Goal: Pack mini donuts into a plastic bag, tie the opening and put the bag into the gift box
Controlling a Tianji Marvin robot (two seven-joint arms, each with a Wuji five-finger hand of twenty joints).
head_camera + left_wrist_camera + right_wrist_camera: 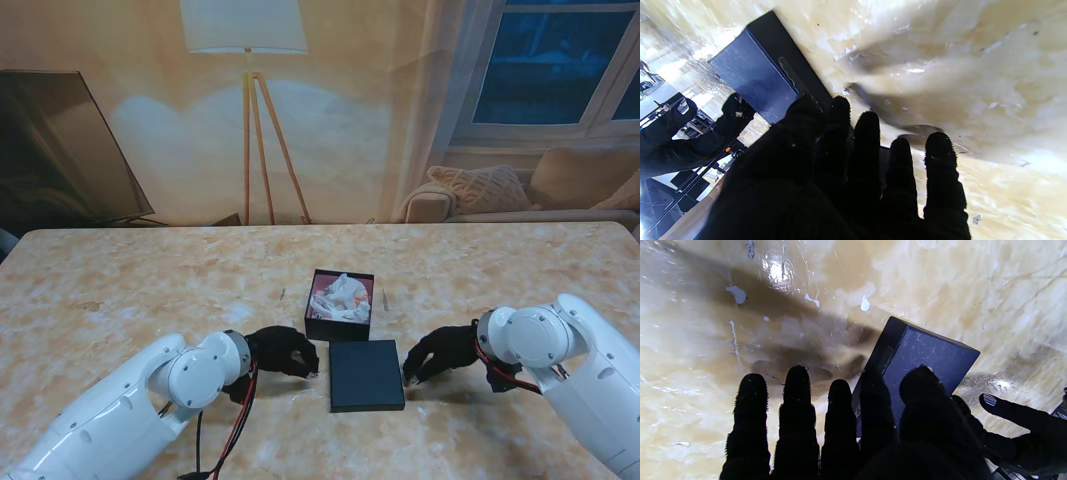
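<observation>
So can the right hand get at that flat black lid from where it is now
Probably yes. The right hand sits right at the lid's right edge with its fingers against it, and nothing lies between them. The left hand is at the opposite edge.

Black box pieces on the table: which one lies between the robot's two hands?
The flat closed lid, nearer to me, flanked by the left hand and right hand. The open gift box holding the bag sits farther away.
</observation>
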